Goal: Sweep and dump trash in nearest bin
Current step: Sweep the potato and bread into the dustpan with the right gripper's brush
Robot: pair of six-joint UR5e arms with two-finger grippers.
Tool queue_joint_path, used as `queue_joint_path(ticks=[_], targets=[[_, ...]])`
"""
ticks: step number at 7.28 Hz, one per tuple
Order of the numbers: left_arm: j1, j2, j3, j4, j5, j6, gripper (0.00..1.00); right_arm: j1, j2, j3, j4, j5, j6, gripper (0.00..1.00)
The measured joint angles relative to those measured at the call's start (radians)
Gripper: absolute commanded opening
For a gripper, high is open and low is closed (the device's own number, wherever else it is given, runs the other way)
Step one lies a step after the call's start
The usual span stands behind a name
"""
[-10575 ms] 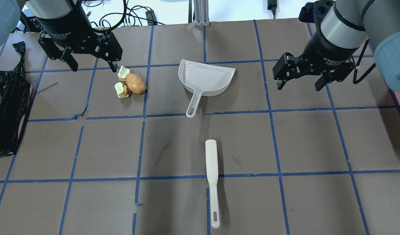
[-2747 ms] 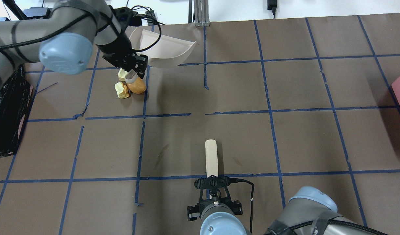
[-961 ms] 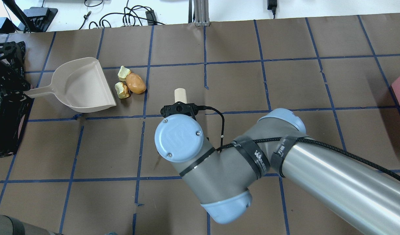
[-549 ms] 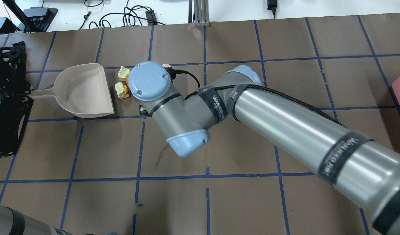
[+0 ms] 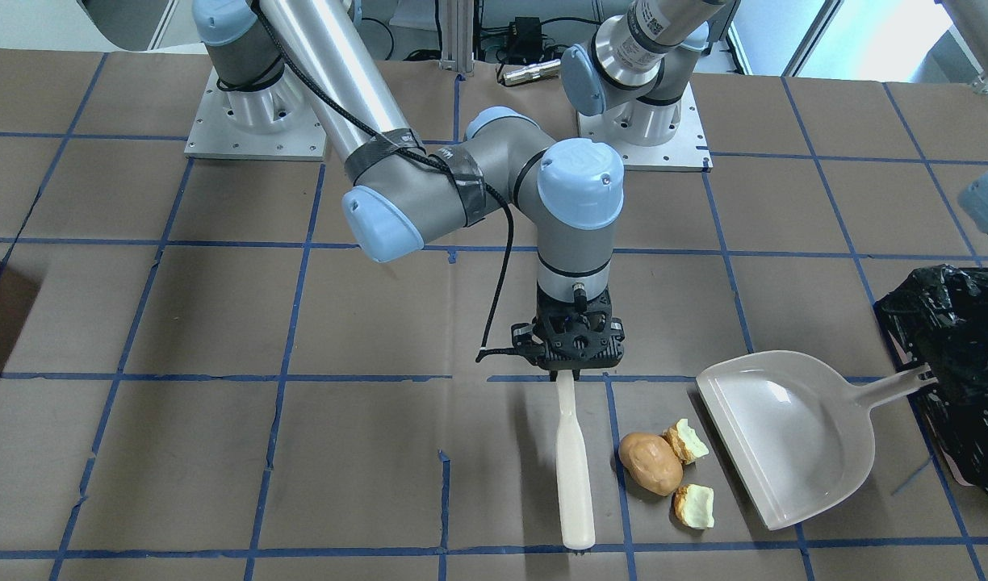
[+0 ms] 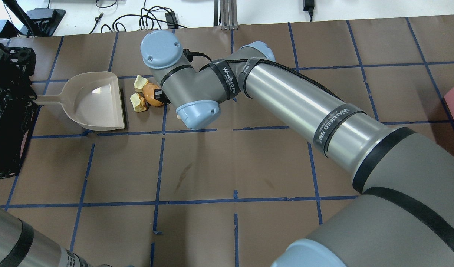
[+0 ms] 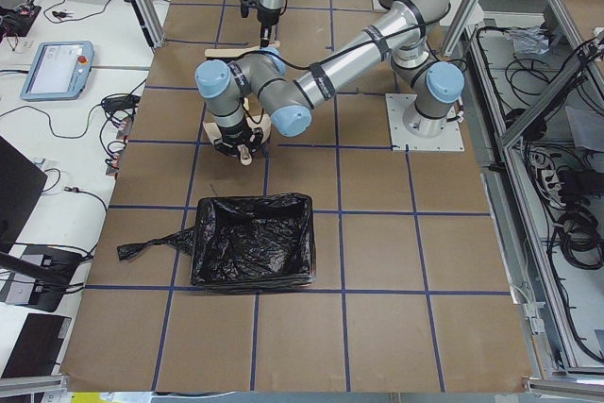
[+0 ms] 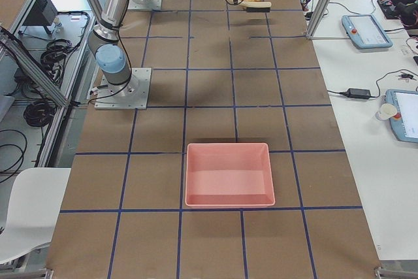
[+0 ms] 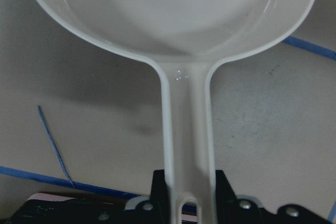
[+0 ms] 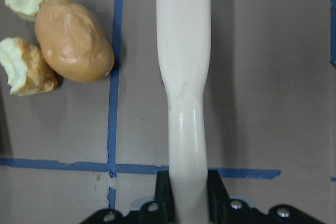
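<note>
Brush [image 5: 573, 460] handle sits clamped in the right gripper [image 5: 575, 373]; trash [image 5: 650, 463] lies ahead of it, between brush and dustpan [image 5: 784, 436]. Overhead, the right arm [image 6: 286, 96] hides that gripper; bin [image 6: 6, 122] sits just behind the dustpan. Left wrist: left gripper [image 9: 188, 198] clenches the dustpan handle. Right wrist: trash just beside the brush, not touching; bare table [image 10: 273, 77] opposite.
</note>
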Motion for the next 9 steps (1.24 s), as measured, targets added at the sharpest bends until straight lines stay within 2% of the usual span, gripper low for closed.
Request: queue_joint_path(ticks=[4, 9], targets=[[-0.021, -0.046, 0.025, 0.010, 0.001, -0.037, 0.03, -0.010, 0.114, -0.149, 0.023, 0.007, -0.015, 0.05], [-0.034, -0.046, 0.002, 0.009, 0.002, -0.057, 0.03, 0.059, 0.135, -0.147, 0.028, -0.001, 0.001, 0.05]])
